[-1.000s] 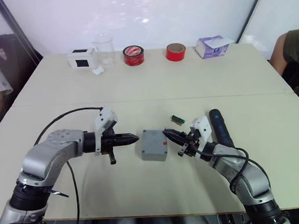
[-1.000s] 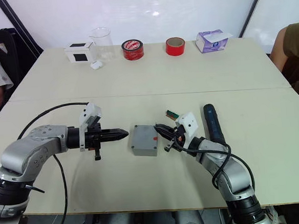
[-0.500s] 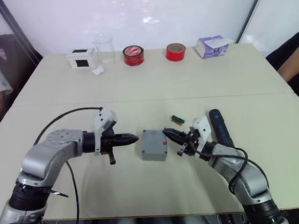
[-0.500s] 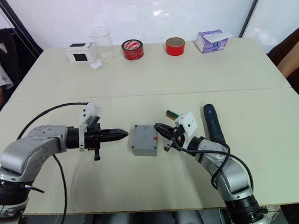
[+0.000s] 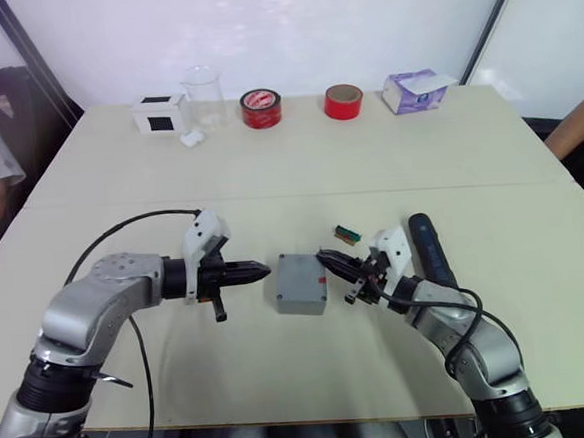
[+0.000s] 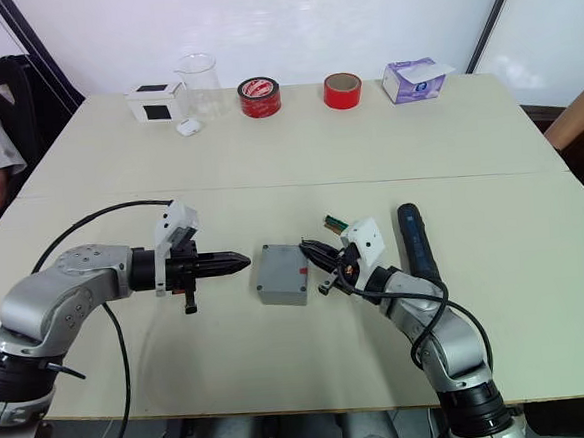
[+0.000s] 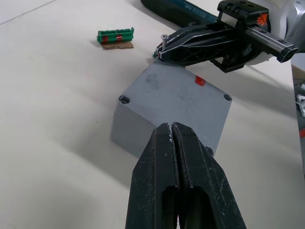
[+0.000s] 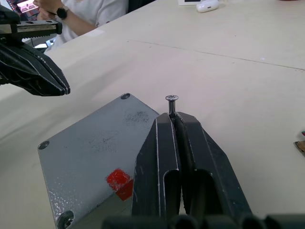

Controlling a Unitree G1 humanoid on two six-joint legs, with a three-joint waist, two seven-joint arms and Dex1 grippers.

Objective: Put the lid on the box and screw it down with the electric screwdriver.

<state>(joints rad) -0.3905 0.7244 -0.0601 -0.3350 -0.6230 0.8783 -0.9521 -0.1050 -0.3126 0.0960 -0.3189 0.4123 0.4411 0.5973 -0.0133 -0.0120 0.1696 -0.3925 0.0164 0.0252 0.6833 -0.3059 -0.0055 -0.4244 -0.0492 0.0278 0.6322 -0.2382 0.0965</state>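
Almost nothing differs from a second ago: both arms and the grey box hold the same places, while the person's arm at the table's right edge has drawn back so that less of it shows.

The left hand (image 5: pixel 260 272) lies low over the table (image 5: pixel 299 168) toward its near edge, left of centre, with its two black fingers pressed together and nothing between them. Its tip points at the left side of the small square grey box (image 5: pixel 302 283) and stands just beside it, not touching.

The box sits near the middle of the table's near half with the flat grey lid (image 7: pixel 177 93) already on top, flush with its outline. Screw heads show in three of the lid's corners, and a small red mark lies near its right edge.

The right hand (image 5: pixel 328 262) reaches in from the right, its fingers closed on a small dark metal screw (image 8: pixel 171 101) that stands up between the tips, head uppermost. The tips hover over the lid's far right corner; whether they touch it cannot be told.

A small green connector strip (image 5: pixel 347 234) lies just beyond that hand. The long dark blue-black electric screwdriver (image 5: pixel 430 248) lies flat on the table to the right of the right hand, untouched, running toward the near edge.
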